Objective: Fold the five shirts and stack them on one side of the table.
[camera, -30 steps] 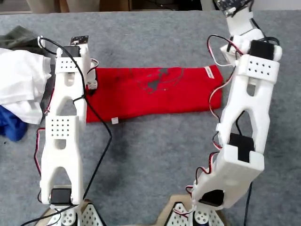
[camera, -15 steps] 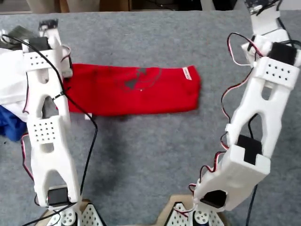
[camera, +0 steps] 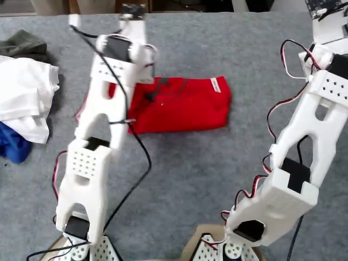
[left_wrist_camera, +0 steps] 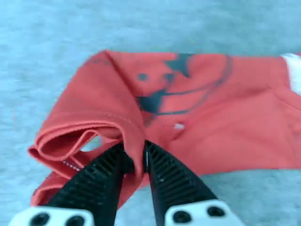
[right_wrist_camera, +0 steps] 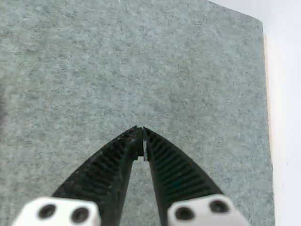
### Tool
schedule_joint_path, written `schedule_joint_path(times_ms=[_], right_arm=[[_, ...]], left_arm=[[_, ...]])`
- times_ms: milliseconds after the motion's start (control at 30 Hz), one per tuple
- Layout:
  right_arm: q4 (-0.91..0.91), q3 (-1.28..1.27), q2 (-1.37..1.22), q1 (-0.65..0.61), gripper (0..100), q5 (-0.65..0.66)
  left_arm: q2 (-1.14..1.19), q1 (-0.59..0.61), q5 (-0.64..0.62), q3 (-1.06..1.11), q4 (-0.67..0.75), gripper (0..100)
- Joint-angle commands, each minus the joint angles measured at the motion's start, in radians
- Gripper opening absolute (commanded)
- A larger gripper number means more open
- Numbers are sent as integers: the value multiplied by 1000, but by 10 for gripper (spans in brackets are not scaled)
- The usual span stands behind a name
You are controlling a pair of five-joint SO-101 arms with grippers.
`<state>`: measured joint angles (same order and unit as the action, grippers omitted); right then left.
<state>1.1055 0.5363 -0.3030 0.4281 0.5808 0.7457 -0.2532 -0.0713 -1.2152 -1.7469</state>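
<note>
A red shirt (camera: 185, 106) with a dark print lies as a folded band on the grey felt at mid table. My left arm (camera: 117, 65) stretches over its left end. In the left wrist view my left gripper (left_wrist_camera: 134, 148) is shut on a raised, curled fold of the red shirt (left_wrist_camera: 211, 108), whose edge is held up off the rest of the cloth. My right arm (camera: 321, 109) stands at the far right, away from the shirt. My right gripper (right_wrist_camera: 141, 132) is shut on nothing, above bare felt.
A white shirt (camera: 24, 95), a blue shirt (camera: 11, 144) and a dark olive shirt (camera: 24, 43) lie crumpled at the left edge. The table's edge (right_wrist_camera: 282, 117) runs close beside my right gripper. Bare felt lies in front of the red shirt.
The red shirt slid left, then my left gripper carried its left end up and to the right over the rest, making the band shorter. My right arm drew away to the far right.
</note>
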Motion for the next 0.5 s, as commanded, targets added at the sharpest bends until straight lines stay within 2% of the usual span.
schedule_joint_path(times_ms=[0, 467], right_arm=[[-21, 61, 8, 28, 9, -6], [-21, 61, 12, 30, 9, -6]], left_arm=[[-51, -64, -40, -2, 48, 18], [-35, -195, -219, 9, 239, 18]])
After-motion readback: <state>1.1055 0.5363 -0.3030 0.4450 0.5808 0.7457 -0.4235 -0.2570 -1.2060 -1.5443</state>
